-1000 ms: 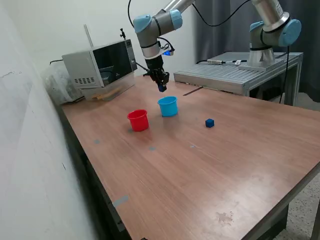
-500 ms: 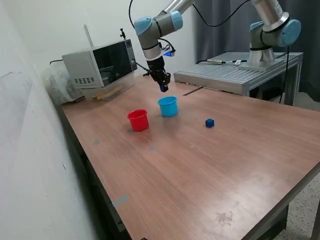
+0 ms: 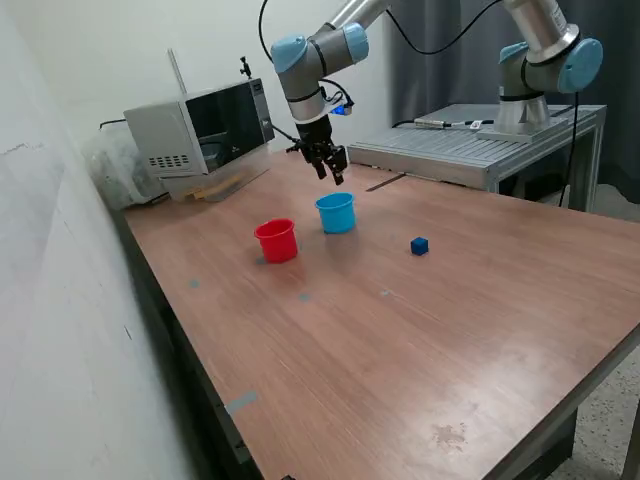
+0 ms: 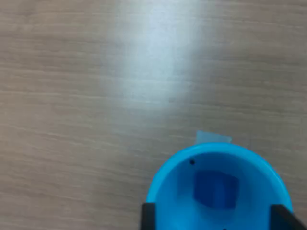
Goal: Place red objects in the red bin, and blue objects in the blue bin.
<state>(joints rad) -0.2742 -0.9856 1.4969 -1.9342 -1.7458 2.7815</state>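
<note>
My gripper (image 3: 330, 174) hangs open and empty just above the light blue cup (image 3: 336, 213). In the wrist view its two dark fingertips (image 4: 147, 216) stand wide apart on either side of the blue cup (image 4: 168, 187). One dark blue cube (image 4: 216, 189) lies on the bottom inside that cup. A second dark blue cube (image 3: 419, 246) sits on the table, toward the exterior view's right of the cups. The red cup (image 3: 277, 240) stands upright beside the blue cup, on the exterior view's left. No red cubes show; the inside of the red cup is hidden.
A microwave (image 3: 200, 125) stands at the back left of the wooden table (image 3: 400, 340). A grey metal platform (image 3: 470, 145) and the base of my arm (image 3: 540, 60) are at the back right. A wall runs along the exterior view's left.
The gripper was shut on a dark blue cube above the blue cup. It has opened, and the cube now lies inside the cup.
</note>
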